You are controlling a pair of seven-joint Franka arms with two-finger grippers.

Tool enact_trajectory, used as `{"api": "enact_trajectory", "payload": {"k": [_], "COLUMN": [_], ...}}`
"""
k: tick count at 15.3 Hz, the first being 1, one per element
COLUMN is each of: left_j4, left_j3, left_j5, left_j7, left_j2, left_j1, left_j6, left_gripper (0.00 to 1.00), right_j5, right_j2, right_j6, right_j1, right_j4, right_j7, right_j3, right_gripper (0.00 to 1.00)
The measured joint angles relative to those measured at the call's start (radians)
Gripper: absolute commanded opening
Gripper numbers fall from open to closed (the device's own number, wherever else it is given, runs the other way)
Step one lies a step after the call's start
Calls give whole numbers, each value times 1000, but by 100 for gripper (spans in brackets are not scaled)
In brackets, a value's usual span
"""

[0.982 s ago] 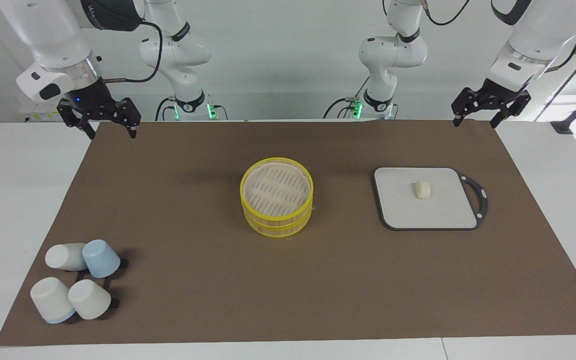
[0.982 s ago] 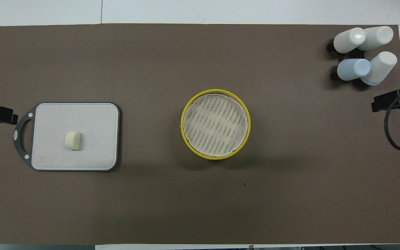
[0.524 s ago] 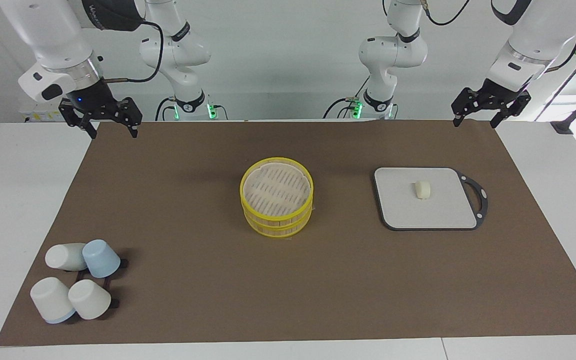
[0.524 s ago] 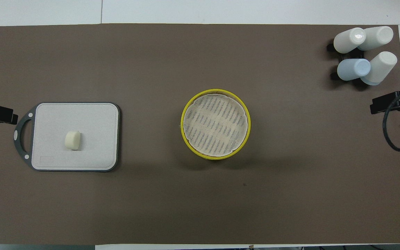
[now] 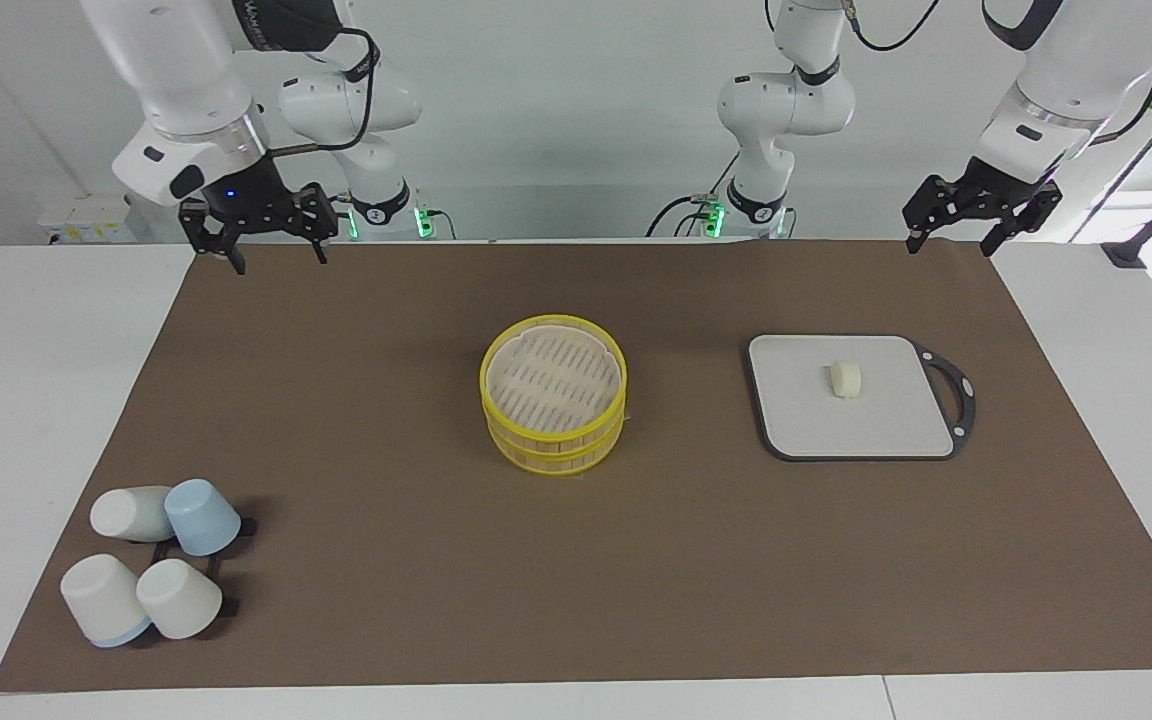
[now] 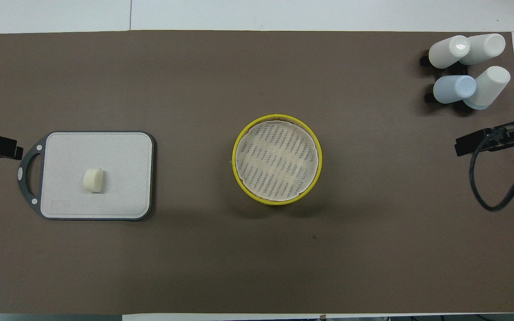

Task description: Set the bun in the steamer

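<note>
While no writing reads clearly, bun (image 5: 845, 380) lies on board (image 5: 806, 425).

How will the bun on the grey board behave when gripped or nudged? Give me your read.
The bun looks like a small doughy lump, so it is probably light and soft and may dent under a tight squeeze. Its rounded side suggests that a push could roll it across the flat board. No gripper is near it, so none of this has been tested.

bun (image 5: 845, 380) on board (image 5: 796, 420) | steamer (image 5: 553, 407) mid-mat | both pincers raised, open
</note>
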Motion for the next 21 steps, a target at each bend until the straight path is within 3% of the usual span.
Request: {"api": "enact_trajectory", "payload": {"k": [4,6,8,11,17,19,21], "left_j4": [0,-1,-32,-230,-681,-776,-811], "left_j3": [0,1,7,13,15,11,6], "left_j5": [0,0,2,3,3,3,3], "left_j7": [0,0,2,40,155,157,157], "left_j2": [0,0,-9,-53,-60,-41,-4], "left_j1": [0,0,3,23,41,39,39], "left_j6": [0,4,33,207,652,777,859], "left_gripper": [100,100,100,100,100,100,99], "right_j5": [38,38,38,37,36,33,33], "right_j2": [84,186,297,424,509,517,516], "right_j6": [27,69,186,335,497,516,532], "right_j1": [186,279,378,474,560,563,562], "right_j4": [88,165,205,203,133,113,99], "right_j7": [255,373,481,592,743,742,734], "right_j3": [8,10,10,8,7,4,-4], "right_gripper": [100,100,100,100,100,89,54]}}
